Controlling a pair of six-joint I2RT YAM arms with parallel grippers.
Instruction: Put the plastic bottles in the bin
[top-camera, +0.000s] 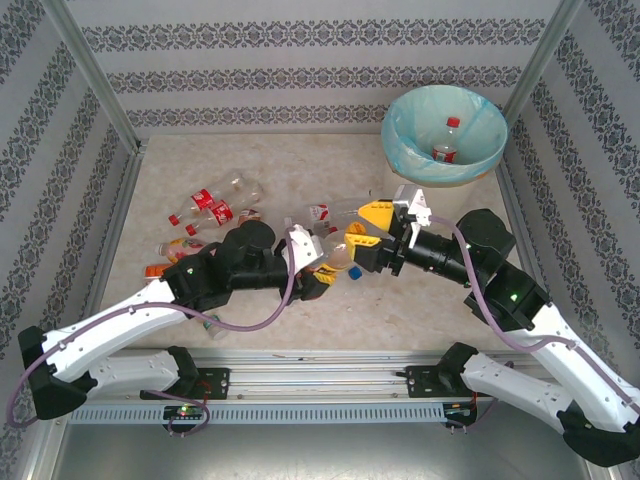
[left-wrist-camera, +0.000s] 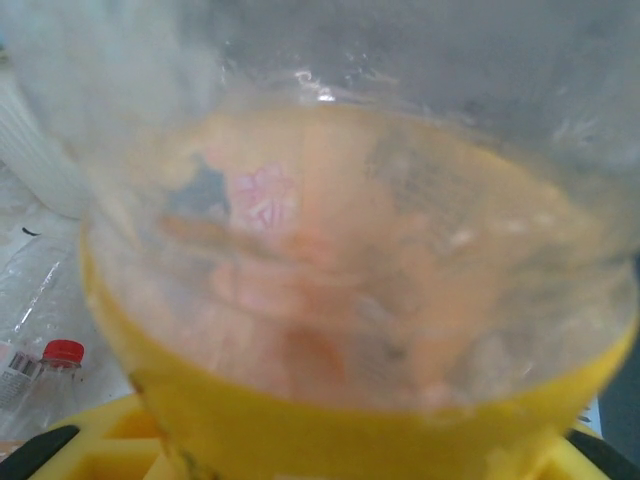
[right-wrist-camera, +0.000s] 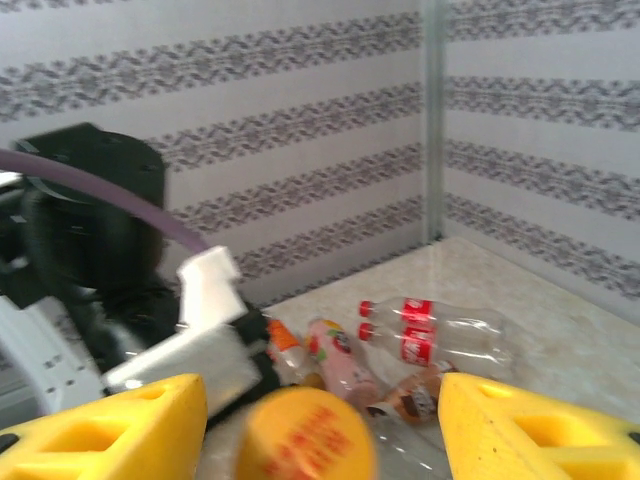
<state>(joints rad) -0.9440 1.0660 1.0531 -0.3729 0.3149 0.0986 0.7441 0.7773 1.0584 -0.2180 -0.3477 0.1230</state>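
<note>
Up close, a bottle (left-wrist-camera: 350, 280) is clamped in the left gripper (top-camera: 335, 268), but it's way too blurred for the label to be read. Its orange end is straddled, untouched, by the wide-spread right gripper (right-wrist-camera: 320, 428). Farther back, loose bottles (top-camera: 215, 210) are scattered on the table (top-camera: 300, 160), and one red-capped bottle (top-camera: 447, 142) is seen inside the bin (top-camera: 396, 128).

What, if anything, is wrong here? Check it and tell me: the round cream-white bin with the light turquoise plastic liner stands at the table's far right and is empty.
One thing is wrong: the round cream-white bin is not empty. The top external view shows a small clear plastic bottle with a red label inside it. The rest holds.
</note>
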